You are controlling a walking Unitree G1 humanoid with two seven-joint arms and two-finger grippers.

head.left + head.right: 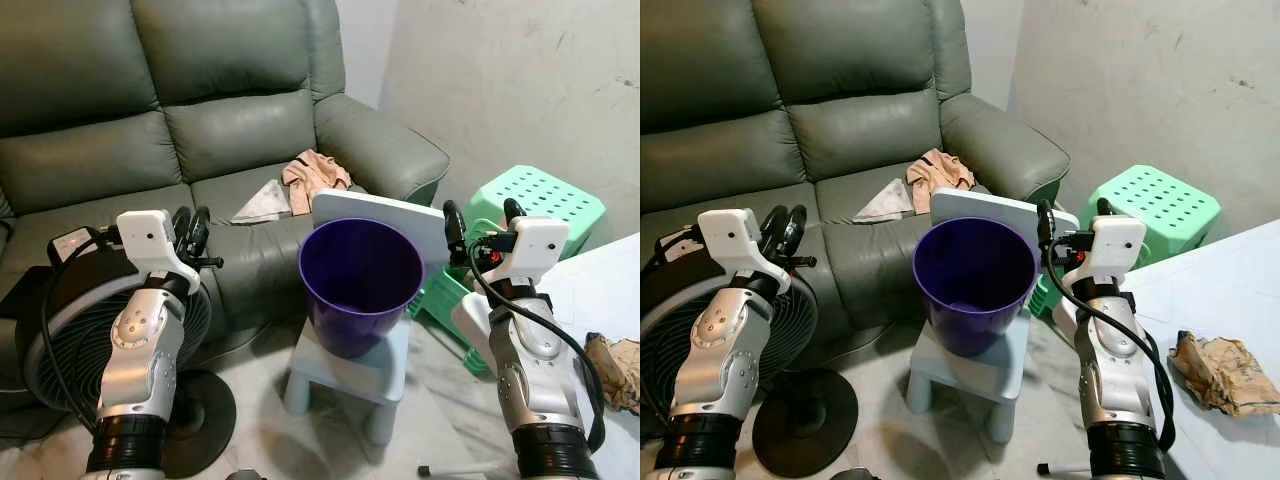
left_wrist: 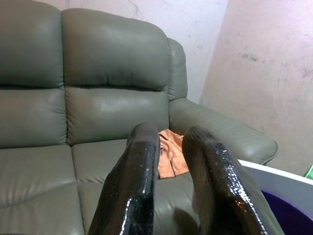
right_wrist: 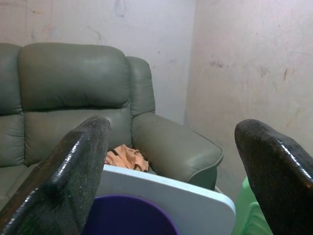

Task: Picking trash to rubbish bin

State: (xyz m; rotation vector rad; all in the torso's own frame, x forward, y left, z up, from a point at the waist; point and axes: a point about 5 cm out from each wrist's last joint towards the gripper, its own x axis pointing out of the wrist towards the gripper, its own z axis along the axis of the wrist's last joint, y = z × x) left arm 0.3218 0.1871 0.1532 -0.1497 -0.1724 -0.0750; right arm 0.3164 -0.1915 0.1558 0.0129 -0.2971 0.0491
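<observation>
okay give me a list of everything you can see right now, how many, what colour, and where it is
Sofa: one, grey-green, across the back of the scene.
Cloth: one, peach, on the sofa seat near the armrest.
Paper: one, whitish, crumpled, on the seat beside the cloth.
Bin: one, purple, standing on the small stool.
Small stool: one, pale blue-grey, on the floor before the sofa.
Perforated stools: mint green, stacked by the wall at right; count unclear.
Fan: one, black, on the floor at left.
Crumpled brown paper: one, on the white surface at right.
Left gripper: black fingers, narrow gap, raised near the fan.
Right gripper: black fingers spread, raised right of the bin.
</observation>
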